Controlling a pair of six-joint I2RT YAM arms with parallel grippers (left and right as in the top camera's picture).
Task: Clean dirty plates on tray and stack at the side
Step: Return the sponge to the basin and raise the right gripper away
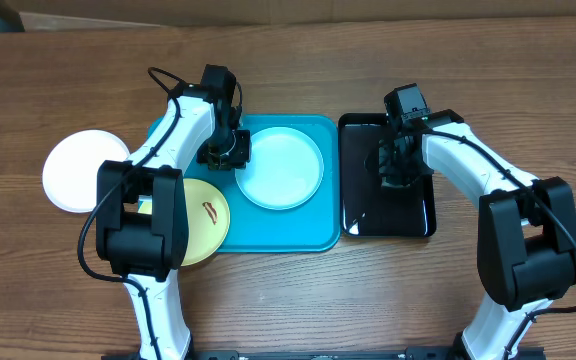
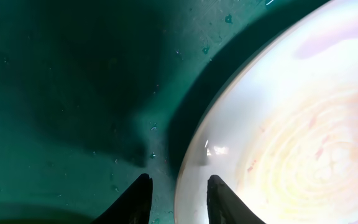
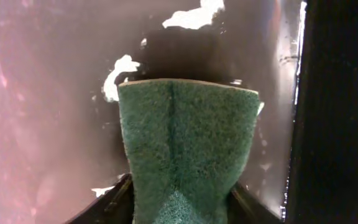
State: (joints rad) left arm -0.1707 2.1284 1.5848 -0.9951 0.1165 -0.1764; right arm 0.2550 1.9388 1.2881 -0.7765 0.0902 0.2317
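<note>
The turquoise tray [image 1: 313,235] holds a pale aqua plate [image 1: 280,168]. A yellow-green plate [image 1: 208,215] with a reddish-brown smear lies at the tray's left edge, partly under my left arm. A white plate [image 1: 80,170] rests on the table further left. My left gripper [image 1: 226,150] is low at the aqua plate's left rim. Seen from the left wrist, its fingers [image 2: 138,199] stand apart with the plate [image 2: 291,124] rim in the gap, one over the tray [image 2: 73,93]. My right gripper [image 1: 398,168] pinches a green sponge [image 3: 185,130] low over a black tray.
The glossy black tray [image 1: 408,215] stands right of the turquoise one; its wet surface [image 3: 42,93] shows white glints of light. Bare wooden table [image 1: 298,300] lies all around, with room beside the white plate.
</note>
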